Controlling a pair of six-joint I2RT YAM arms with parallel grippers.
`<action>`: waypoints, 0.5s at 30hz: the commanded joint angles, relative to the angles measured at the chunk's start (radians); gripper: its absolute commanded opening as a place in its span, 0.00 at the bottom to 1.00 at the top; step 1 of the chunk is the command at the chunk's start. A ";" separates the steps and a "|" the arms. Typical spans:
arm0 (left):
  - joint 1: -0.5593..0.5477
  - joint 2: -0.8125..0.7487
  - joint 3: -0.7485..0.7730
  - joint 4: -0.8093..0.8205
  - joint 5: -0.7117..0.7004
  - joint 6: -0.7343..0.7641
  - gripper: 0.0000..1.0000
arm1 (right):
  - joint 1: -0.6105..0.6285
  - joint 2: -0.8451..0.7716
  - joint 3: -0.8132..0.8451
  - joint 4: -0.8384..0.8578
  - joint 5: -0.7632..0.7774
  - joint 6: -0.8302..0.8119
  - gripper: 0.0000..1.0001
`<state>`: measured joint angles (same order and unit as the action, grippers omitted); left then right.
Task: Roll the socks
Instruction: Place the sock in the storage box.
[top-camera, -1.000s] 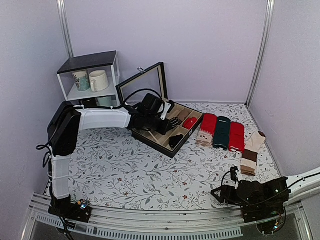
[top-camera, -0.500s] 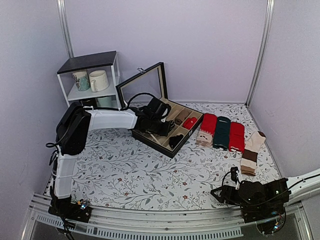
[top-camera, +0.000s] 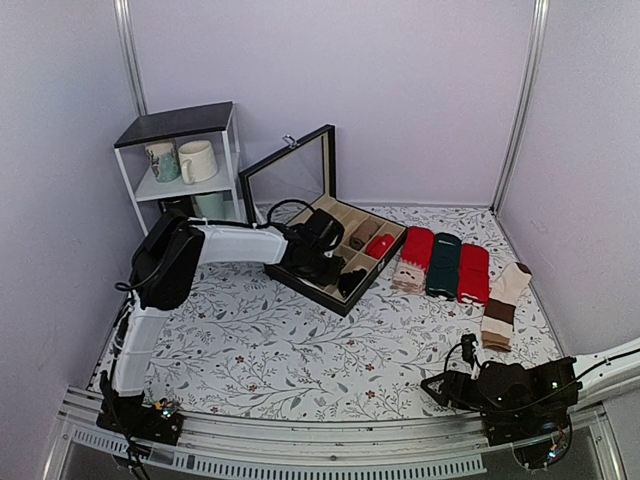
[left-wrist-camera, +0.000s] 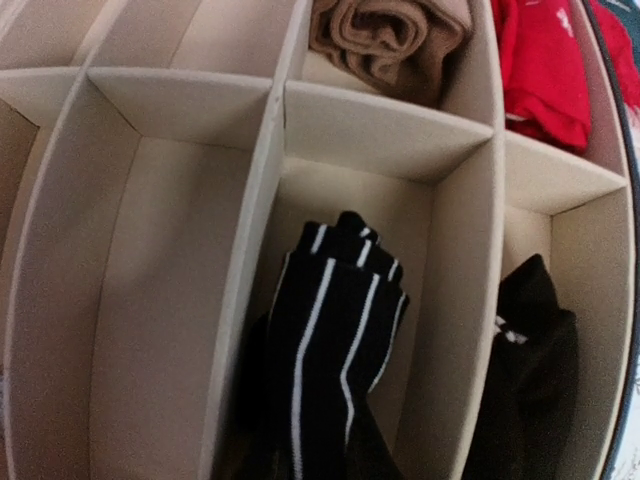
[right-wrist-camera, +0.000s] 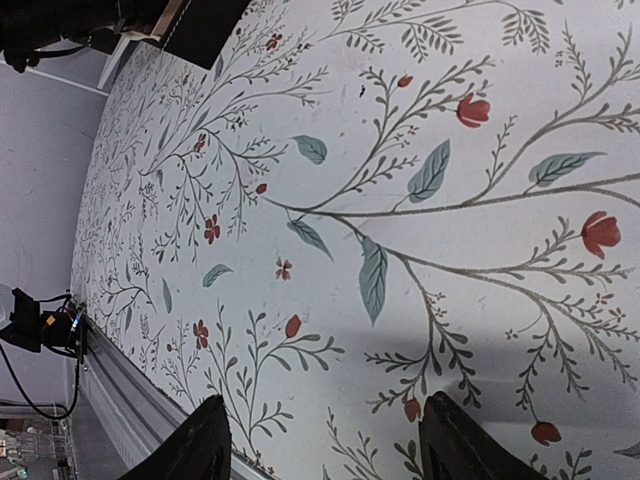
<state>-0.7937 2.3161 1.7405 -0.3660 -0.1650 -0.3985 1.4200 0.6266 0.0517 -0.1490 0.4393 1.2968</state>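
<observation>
Floral-printed cloth (top-camera: 260, 340) covers the table under a black organizer box (top-camera: 300, 285) whose glass lid (top-camera: 290, 180) stands open. Behind the box on its left, a white shelf (top-camera: 185, 125) carries two mugs (top-camera: 197, 160). Just right of the box, four flat socks (top-camera: 443, 262) lie side by side: red, dark green, red, then a tan-and-brown one.

Beige dividers (left-wrist-camera: 380, 130) split the box. A black sock with white stripes (left-wrist-camera: 335, 350) sits in a middle compartment. A tan roll (left-wrist-camera: 385, 40) fills the cell behind it, a red roll (left-wrist-camera: 545, 70) lies beside that, and a plain black sock (left-wrist-camera: 530, 350) fills the cell to the right.

Since a second ago the left arm's elbow has swung toward the box, and the left gripper (top-camera: 322, 262) has sunk lower into it. Dark shapes flank the striped sock at the wrist view's cut-off bottom edge, so I cannot tell whether it grips.

Well in front of the box, the right gripper (right-wrist-camera: 330, 450) rests unmoved, its fingertips (right-wrist-camera: 205, 445) spread.
</observation>
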 joint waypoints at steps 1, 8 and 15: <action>0.005 0.030 0.046 -0.039 0.016 -0.012 0.15 | -0.001 -0.014 -0.024 -0.013 0.006 -0.015 0.66; 0.006 0.013 0.045 -0.012 0.026 -0.009 0.59 | -0.001 -0.027 -0.032 -0.021 -0.002 -0.011 0.66; 0.006 -0.003 0.047 -0.014 0.012 -0.007 0.99 | -0.001 -0.030 -0.028 -0.024 0.001 -0.014 0.66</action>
<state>-0.7937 2.3184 1.7855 -0.3698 -0.1566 -0.4126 1.4200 0.6048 0.0509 -0.1486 0.4355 1.2926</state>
